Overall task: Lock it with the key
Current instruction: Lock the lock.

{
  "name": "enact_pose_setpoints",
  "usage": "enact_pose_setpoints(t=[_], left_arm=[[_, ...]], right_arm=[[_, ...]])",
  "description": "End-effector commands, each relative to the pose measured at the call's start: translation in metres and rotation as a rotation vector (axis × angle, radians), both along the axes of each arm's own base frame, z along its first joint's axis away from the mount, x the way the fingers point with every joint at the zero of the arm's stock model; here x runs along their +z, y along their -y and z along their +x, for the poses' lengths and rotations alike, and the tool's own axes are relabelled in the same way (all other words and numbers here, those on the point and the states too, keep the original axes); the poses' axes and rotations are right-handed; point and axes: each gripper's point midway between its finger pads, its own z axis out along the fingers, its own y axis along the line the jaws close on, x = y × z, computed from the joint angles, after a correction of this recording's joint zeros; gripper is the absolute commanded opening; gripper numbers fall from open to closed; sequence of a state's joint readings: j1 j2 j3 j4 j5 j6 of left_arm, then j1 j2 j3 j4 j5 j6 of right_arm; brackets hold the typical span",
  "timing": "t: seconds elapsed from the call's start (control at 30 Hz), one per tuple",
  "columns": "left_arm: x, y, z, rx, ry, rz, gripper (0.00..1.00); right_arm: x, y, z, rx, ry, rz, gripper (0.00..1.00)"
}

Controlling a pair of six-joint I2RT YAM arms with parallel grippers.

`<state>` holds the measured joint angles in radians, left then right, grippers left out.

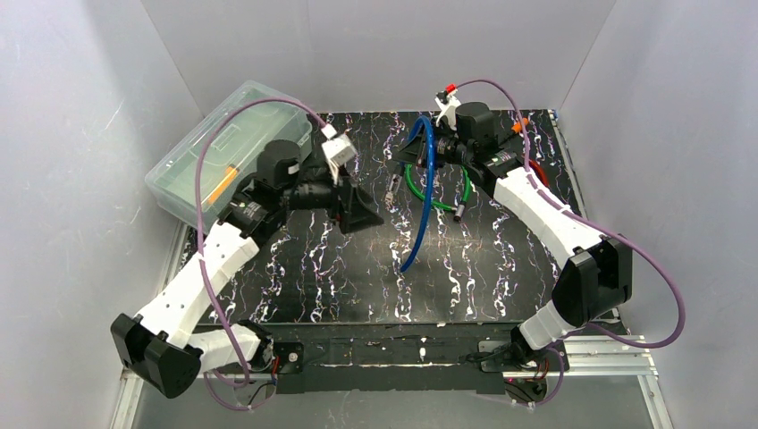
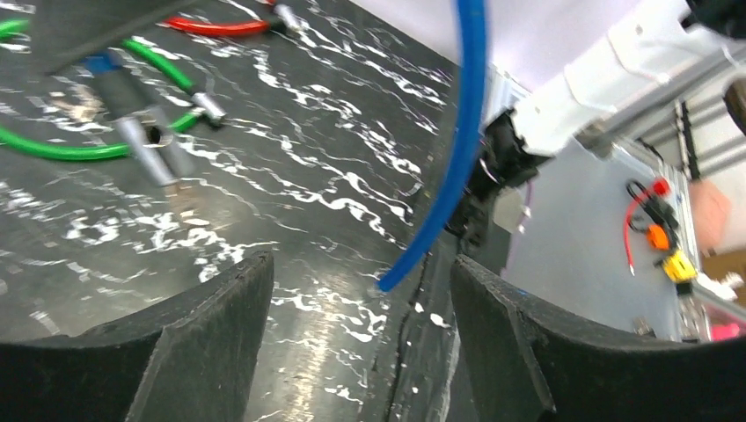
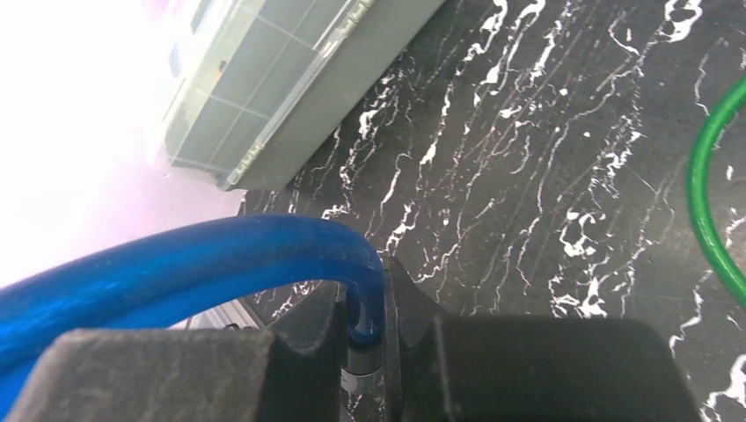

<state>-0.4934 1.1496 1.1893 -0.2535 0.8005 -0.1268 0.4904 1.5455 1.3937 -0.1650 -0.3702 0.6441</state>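
Observation:
A blue cable lock (image 1: 420, 201) arches from the back of the mat down to its free end (image 1: 404, 266). My right gripper (image 1: 438, 150) is shut on the blue cable's upper end (image 3: 365, 299), just above a dark and silver collar (image 3: 362, 374). The blue cable's lock end hangs below my right gripper, left of the green cable; in the left wrist view it (image 2: 154, 145) shows a blue-capped barrel and metal blades. My left gripper (image 1: 362, 214) is open and empty above the mat, jaws wide apart (image 2: 361, 272), with the blue cable's free end (image 2: 387, 283) just beyond them.
A green cable loop (image 1: 440, 195) lies on the black marbled mat (image 1: 340, 286), with a metal end (image 2: 207, 105). A red cable (image 2: 220, 26) lies farther back. A clear lidded plastic box (image 1: 223, 152) stands at the back left. White walls enclose the table.

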Motion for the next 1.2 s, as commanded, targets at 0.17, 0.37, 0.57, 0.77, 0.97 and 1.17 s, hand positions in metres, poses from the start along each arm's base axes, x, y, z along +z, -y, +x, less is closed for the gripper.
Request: enact_pose_setpoints(t=[0.17,0.37,0.57,0.77,0.97,1.17], left_arm=[[-0.030,0.044,-0.054,-0.232,0.028,0.075,0.77],[-0.055,0.044,-0.069,-0.264,0.004,0.113,0.62],[-0.080,0.035,-0.061,-0.210,0.051,0.168,0.36],[-0.086,0.034,-0.059,-0.210,0.086,0.176,0.13],[-0.067,0.036,-0.052,-0.187,0.148,0.138,0.00],[0.000,0.034,-0.051,-0.172,0.324,0.046,0.00]], right_arm=[[0.021,0.005,0.010,-0.043,0.066,-0.005,0.01],[0.024,0.007,0.009,-0.043,0.075,-0.002,0.01],[0.028,0.009,0.008,-0.042,0.072,0.012,0.01],[0.031,0.010,0.007,-0.042,0.069,0.027,0.01],[0.032,0.005,0.002,-0.007,0.065,0.056,0.01],[0.028,-0.004,-0.014,0.111,0.099,0.095,0.01]])
